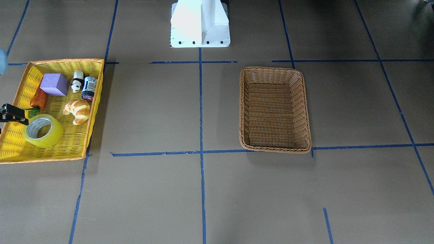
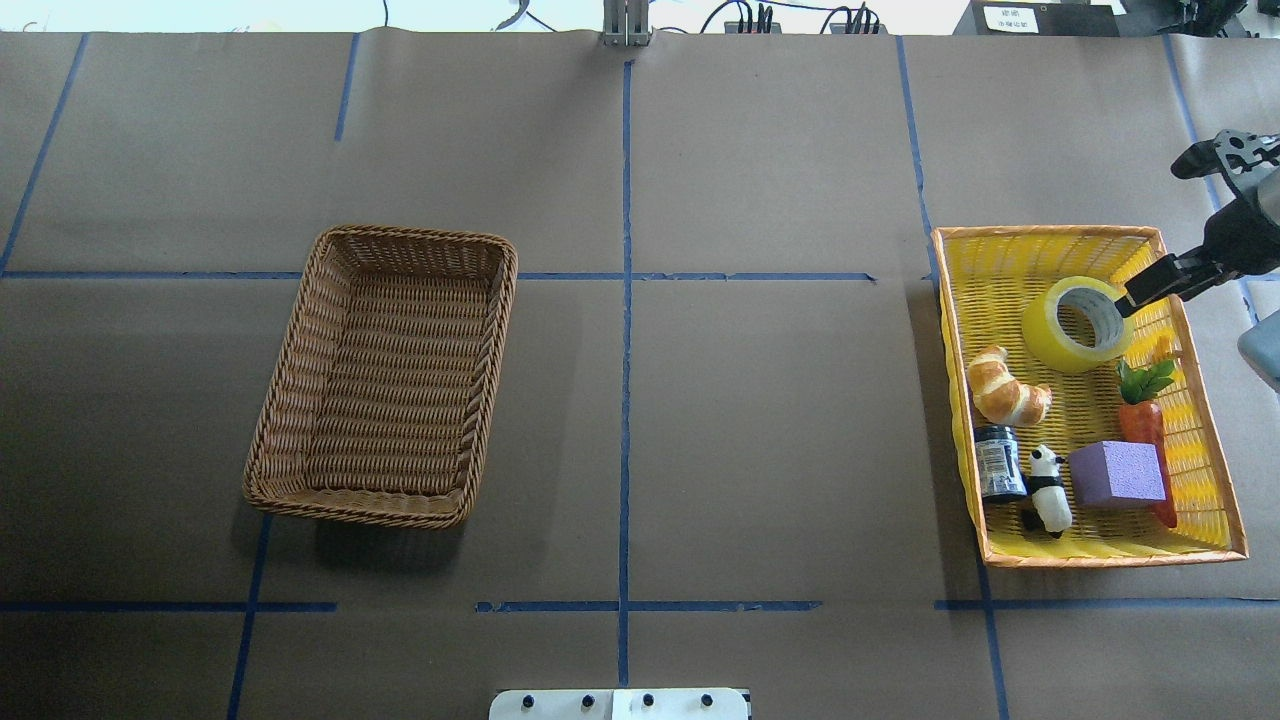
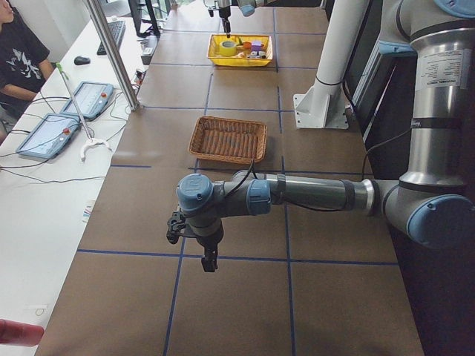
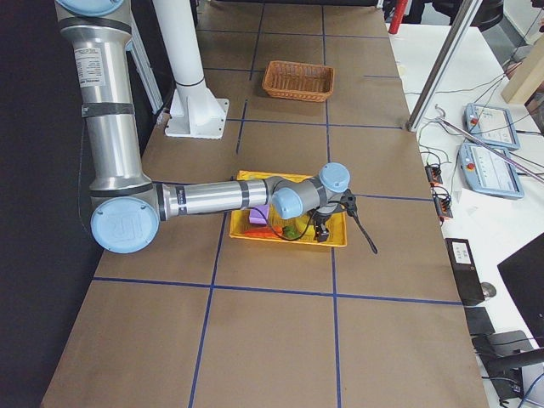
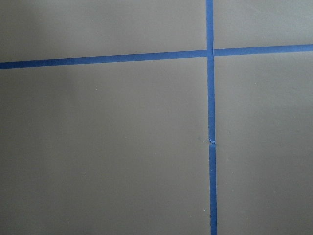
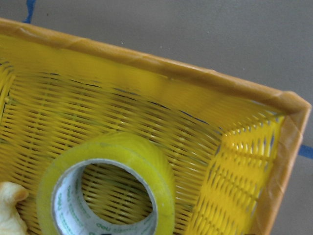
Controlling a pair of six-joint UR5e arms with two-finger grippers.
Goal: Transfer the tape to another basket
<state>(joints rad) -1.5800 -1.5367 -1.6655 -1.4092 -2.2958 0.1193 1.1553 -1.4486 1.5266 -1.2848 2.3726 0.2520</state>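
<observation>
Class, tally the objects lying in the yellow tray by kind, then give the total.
tape roll: 1
croissant: 1
carrot: 1
purple block: 1
panda figure: 1
dark can: 1
Total: 6

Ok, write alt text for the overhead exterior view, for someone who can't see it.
The robot's open right gripper hovers by a translucent yellow tape roll in a bright yellow woven tray on the right. An empty brown wicker basket sits left of centre.

Opposed front and overhead views share the basket (image 1: 274,112)
</observation>
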